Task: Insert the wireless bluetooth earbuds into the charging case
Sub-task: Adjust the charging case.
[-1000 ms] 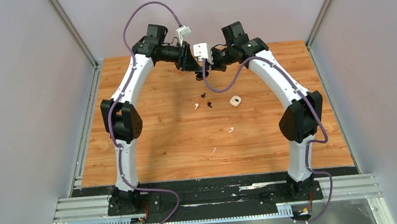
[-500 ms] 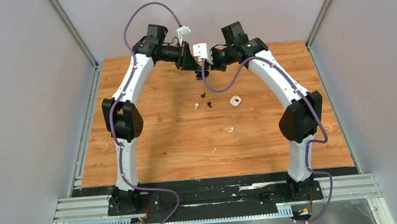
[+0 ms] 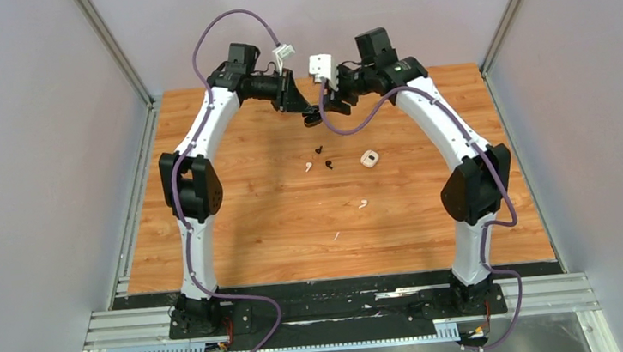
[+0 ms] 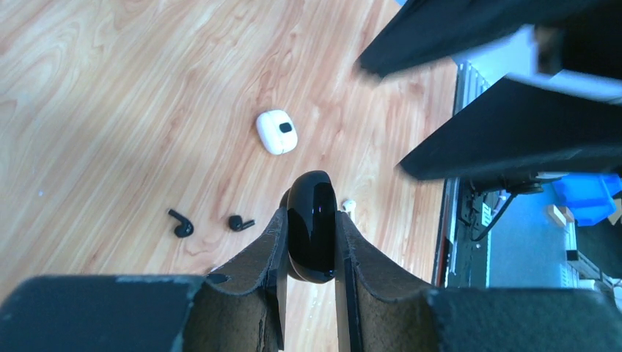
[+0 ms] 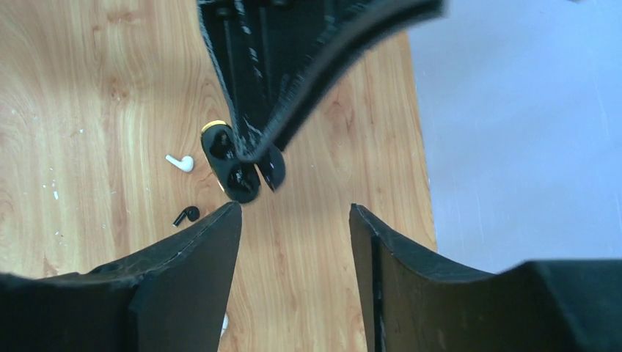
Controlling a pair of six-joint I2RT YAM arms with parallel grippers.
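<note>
Top external view, from the left: the left arm is arching over the far part of the wooden table (image 3: 210, 237). The left gripper (image 3: 310, 112) is hanging above the boards and pinching the black charging case (image 4: 312, 238) tightly between both fingers. From the right wrist, that case is showing its lid swung open and two dark wells inside a gold rim. Just beside it, the right gripper (image 3: 335, 103) is facing the left one. Its fingers are standing spread apart, gripping nothing and clear of the case.

Below the two grippers, the earbuds are lying loose on the table. One white earbud (image 3: 309, 167) is sitting furthest left. Two black earbuds (image 3: 318, 149) (image 3: 328, 164) are resting close together just to its right. The second white earbud (image 3: 363, 204) is lying nearer the arm bases, apart from the others. A white charging case (image 3: 368, 159) is sitting closed on the boards, to the right of the black pair.
</note>
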